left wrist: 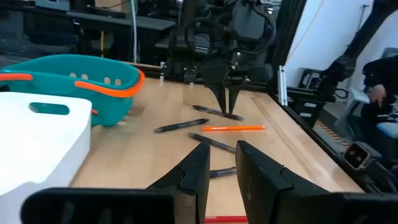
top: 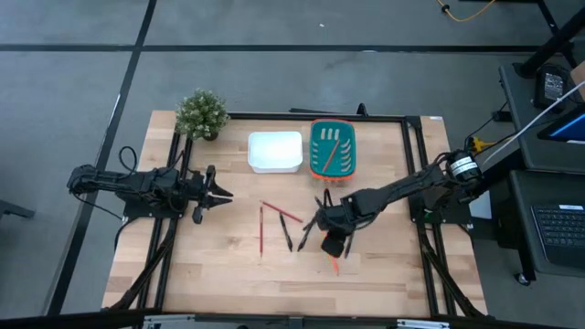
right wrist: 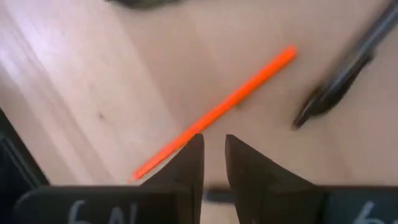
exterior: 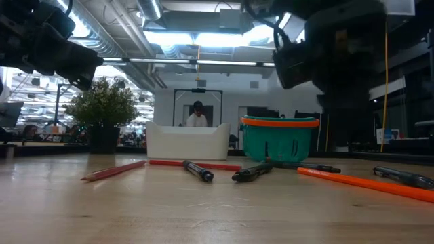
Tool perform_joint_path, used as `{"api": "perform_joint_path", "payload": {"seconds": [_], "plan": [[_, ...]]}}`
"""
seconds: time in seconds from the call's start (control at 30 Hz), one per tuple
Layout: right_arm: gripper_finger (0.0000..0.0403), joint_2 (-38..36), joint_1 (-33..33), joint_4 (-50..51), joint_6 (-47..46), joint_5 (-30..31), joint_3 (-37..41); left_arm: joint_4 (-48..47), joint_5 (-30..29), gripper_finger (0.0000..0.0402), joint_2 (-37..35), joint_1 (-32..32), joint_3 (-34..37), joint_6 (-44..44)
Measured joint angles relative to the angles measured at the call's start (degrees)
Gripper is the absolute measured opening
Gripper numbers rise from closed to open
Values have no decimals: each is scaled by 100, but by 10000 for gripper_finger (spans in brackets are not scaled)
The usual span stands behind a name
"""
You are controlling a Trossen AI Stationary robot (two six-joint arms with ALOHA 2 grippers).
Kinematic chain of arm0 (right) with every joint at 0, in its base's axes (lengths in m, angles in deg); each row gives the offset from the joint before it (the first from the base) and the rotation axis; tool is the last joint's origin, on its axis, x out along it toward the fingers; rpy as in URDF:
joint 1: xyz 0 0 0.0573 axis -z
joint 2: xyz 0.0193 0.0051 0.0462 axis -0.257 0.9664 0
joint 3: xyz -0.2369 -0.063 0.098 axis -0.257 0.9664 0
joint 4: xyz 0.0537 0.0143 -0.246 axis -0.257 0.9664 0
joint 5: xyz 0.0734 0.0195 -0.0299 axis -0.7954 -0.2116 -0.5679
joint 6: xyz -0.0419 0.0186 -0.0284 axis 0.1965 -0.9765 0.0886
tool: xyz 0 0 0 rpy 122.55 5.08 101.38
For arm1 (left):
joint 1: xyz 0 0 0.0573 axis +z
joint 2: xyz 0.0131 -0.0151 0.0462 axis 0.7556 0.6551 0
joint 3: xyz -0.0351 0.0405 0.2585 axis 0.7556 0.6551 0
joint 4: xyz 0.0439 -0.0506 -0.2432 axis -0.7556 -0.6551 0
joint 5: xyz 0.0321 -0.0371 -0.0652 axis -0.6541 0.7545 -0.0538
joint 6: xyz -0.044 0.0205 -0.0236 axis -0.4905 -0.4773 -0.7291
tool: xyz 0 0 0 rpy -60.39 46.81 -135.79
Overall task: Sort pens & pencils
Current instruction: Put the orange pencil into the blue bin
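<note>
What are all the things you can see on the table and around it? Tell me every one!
plant: one, green, back-left table corner
white tray: one, white, back middle
teal basket: one, teal with orange rim, beside the tray
pencils: two red mid-table; one orange under the right gripper; at least one orange in the basket
pens: four, black, scattered mid-table
people: one far behind the table, at least one off its front side
left gripper: one, dark, open, left of the pencils
right gripper: one, dark, open, over the orange pencil
</note>
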Motion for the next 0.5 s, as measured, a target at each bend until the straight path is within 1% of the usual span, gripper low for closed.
{"api": "perform_joint_path", "payload": {"seconds": [0.23,0.3,0.4,0.5], "plan": [[67,0,-694,-44,-1828,-99,-45,0,2,72,0,-144,0,154],[67,0,-862,-154,-2346,-7,-45,0,0,72,0,-144,0,178],[67,0,-1002,-282,-2928,198,-45,0,0,72,0,-144,0,269],[67,0,-1026,-409,-3414,219,-45,0,0,72,0,-144,0,516]]}}
